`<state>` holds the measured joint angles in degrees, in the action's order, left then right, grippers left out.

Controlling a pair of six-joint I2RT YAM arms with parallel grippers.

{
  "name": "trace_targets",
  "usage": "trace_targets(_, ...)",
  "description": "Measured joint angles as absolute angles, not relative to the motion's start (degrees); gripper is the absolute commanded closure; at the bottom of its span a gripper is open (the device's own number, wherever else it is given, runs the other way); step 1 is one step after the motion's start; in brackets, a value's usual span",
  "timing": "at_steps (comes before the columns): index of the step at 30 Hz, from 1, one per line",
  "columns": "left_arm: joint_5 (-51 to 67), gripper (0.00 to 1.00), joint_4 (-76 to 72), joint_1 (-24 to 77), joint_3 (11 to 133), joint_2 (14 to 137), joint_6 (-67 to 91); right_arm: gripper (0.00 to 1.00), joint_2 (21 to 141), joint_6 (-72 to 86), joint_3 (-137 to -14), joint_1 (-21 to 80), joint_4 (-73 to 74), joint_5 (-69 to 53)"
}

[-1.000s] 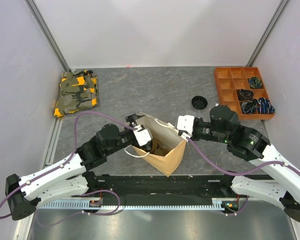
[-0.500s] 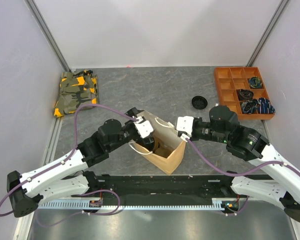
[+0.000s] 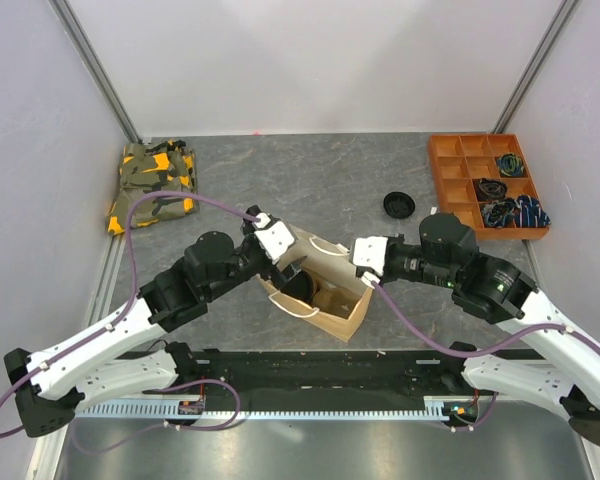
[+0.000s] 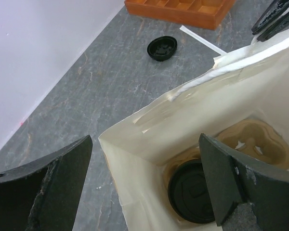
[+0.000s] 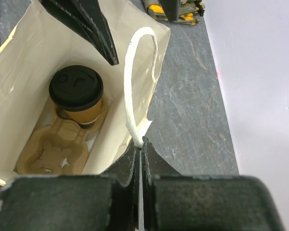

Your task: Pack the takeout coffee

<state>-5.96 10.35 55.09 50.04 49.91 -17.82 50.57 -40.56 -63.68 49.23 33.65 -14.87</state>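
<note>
since it is thin kraft paper under a snap-on plastic lid, the takeout coffee (image 5: 77,98) should handle as light but easily crushed: a hard squeeze would likely dent the wall or pop the lid, and the lid's smooth top offers little to hold. whether there is liquid inside cannot be told, so it is best treated as spillable. the safest hold looks to be around the paper wall just under the lid's rim, from the side or straight above, with gentle pressure.

it stands upright, its long axis vertical, black lid facing up and narrow base down in one well of the pulp carrier (image 5: 50,144). the carrier's other well is bare. the carrier lies flat on the floor of the paper bag (image 5: 113,120), with the cup at the bag's left end in the overhead view.

the left end effector (image 4: 143,142) hangs over the bag's mouth with its fingers spread wide and nothing between them. the right end effector (image 5: 139,147) is pinched together on the bag's right rim at the root of the white handle (image 5: 135,72), seemingly keeping the mouth open.

on the surface beyond the bag, well apart from it, lies a loose black lid (image 3: 399,205). an orange tray (image 3: 450,160) sits far right and a camouflage cloth (image 3: 152,185) far left.
</note>
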Motion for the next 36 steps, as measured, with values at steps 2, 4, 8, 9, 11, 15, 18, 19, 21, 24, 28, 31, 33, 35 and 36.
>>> trace_targets(2, -6.33, 0.02, 11.09, 55.09, 50.41, 49.25, -16.45, 1.00, 50.28, -41.06, -63.40, 49.23, 33.36, -14.90)
trace_targets(4, -7.40, 0.02, 11.22, 55.09, 51.27, 49.08, -15.40, 1.00, 50.09, -41.78, -63.16, 49.23, 33.06, -14.96)
trace_targets(8, -8.95, 0.01, 11.57, 55.09, 54.50, 49.98, -13.96, 1.00, 49.78, -43.00, -62.78, 49.23, 31.99, -15.46)
trace_targets(9, -9.06, 0.00, 11.53, 55.07, 55.02, 50.04, -13.87, 1.00, 49.74, -43.31, -62.72, 49.23, 31.75, -15.66)
trace_targets(11, -9.47, 0.00, 11.55, 55.09, 55.79, 50.00, -13.82, 1.00, 49.60, -43.94, -62.54, 49.23, 31.42, -16.19)
trace_targets(15, -10.50, 0.00, 11.94, 54.78, 55.92, 49.89, -13.80, 1.00, 49.17, -45.34, -62.22, 49.23, 30.83, -17.41)
trace_targets(18, -10.90, 0.00, 12.47, 54.28, 55.79, 49.58, -13.78, 1.00, 48.38, -46.50, -61.84, 49.21, 30.79, -18.61)
trace_targets(19, -10.98, 0.00, 12.49, 54.08, 55.53, 49.28, -13.78, 1.00, 47.94, -46.89, -61.60, 49.23, 30.85, -19.38)
trace_targets(21, -11.09, 0.00, 12.91, 53.69, 54.85, 48.40, -13.78, 1.00, 47.24, -47.46, -61.41, 49.23, 30.94, -20.34)
trace_targets(24, -11.55, 0.00, 13.52, 53.34, 54.17, 47.55, -13.78, 1.00, 46.24, -48.18, -61.32, 49.23, 31.22, -22.26)
trace_targets(28, -11.99, 0.00, 13.67, 52.82, 53.87, 47.35, -13.78, 1.00, 46.09, -48.47, -61.32, 49.23, 31.29, -23.31)
trace_targets(31, -12.49, 0.00, 13.65, 52.36, 53.84, 47.40, -13.76, 1.00, 46.89, -48.36, -61.32, 49.23, 31.27, -23.03)
trace_targets(33, -13.13, 0.00, 13.65, 51.62, 53.84, 47.59, -13.58, 1.00, 47.68, -48.07, -61.32, 49.23, 31.20, -22.28)
trace_targets(35, -13.45, 0.00, 13.65, 50.59, 53.87, 47.99, -13.19, 1.00, 48.40, -47.77, -61.32, 49.21, 31.16, -21.47)
trace_targets(36, -13.45, 0.00, 13.65, 49.82, 53.84, 48.29, -12.86, 1.00, 48.75, -47.64, -61.30, 49.21, 31.14, -20.84)
